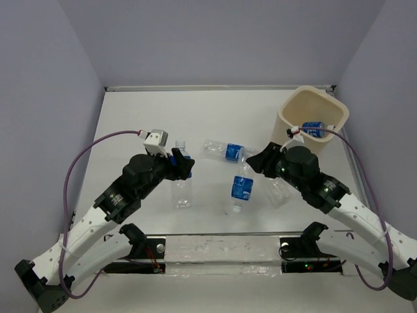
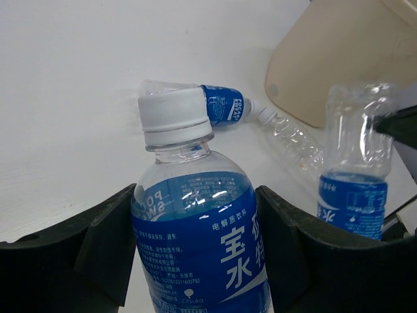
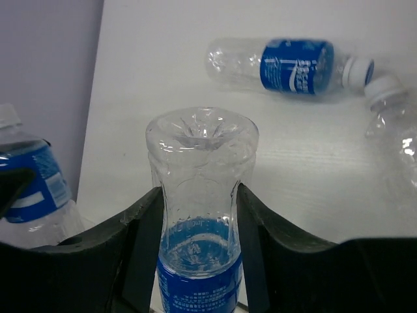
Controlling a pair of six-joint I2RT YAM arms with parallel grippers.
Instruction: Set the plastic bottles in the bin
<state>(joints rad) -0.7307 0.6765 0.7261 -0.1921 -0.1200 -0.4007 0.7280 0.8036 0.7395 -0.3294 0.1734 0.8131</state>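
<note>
From overhead, on a white surface (image 1: 143, 117): left fingers (image 1: 185, 167) clamped across a clear plastic bottle with white cap and blue wrap label (image 1: 183, 192), cap toward the far side. Opposite, right fingers (image 1: 255, 159) clamped near the base end of a second blue-labelled clear bottle (image 1: 242, 188), cap toward the near edge. Farther back between them, a third blue-labelled bottle (image 1: 225, 150) lying on its side. At far right, a cream-beige plastic bin (image 1: 285, 120) with rounded corners and a fourth labelled bottle (image 1: 314, 128) inside, partly visible over the rim.

Only up close, from the left wrist: fingers pressed against both sides of the blue label, white Chinese characters on it. From the right wrist: moulded base of the held bottle uppermost, fingers squeezing the clear waist above the label.

Largely hidden under the right arm overhead, an unlabelled clear bottle (image 1: 278, 190). Plainer from the left wrist, on its side, cap just beside the third bottle's cap. Bin cut off at that view's top corner.
</note>
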